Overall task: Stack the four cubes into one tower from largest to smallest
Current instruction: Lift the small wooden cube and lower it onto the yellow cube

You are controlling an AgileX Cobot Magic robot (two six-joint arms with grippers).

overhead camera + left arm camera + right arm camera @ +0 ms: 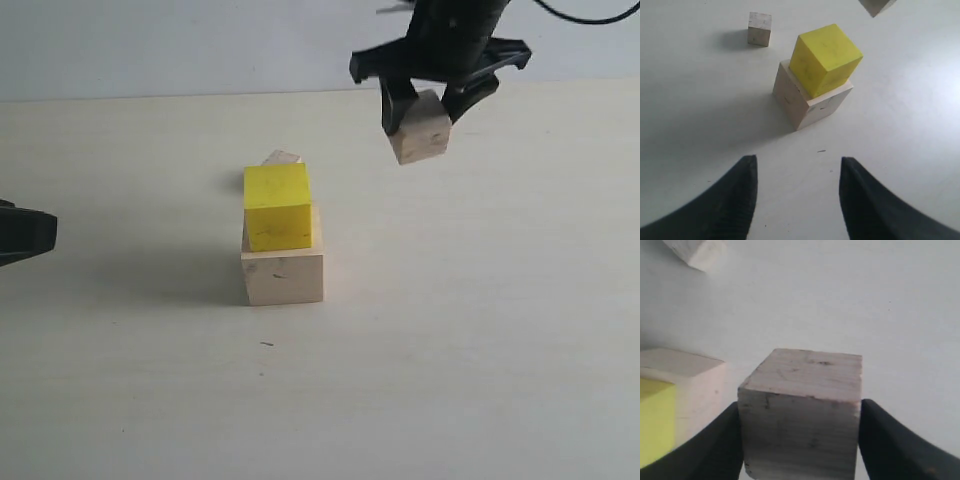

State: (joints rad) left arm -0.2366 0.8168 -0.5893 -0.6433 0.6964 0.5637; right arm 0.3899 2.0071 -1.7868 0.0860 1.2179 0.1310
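A bright yellow cube point(277, 205) sits on the largest pale wood cube point(284, 277) near the table's middle; both show in the left wrist view too, yellow cube point(824, 58) on pale cube point(809, 102). My right gripper point(428, 112) hangs above the table to the right of this stack, shut on the grained wood cube point(421, 130), which fills the gap between the jaws point(802, 415). The smallest wood cube point(760, 28) lies behind the stack, mostly hidden in the exterior view point(281, 158). At the left edge my left gripper point(25, 235) stands open and empty point(797, 175).
The pale tabletop point(480, 330) spreads around the stack. A small dark speck point(266, 344) lies in front of the stack. A grey wall runs behind the table's far edge point(150, 97).
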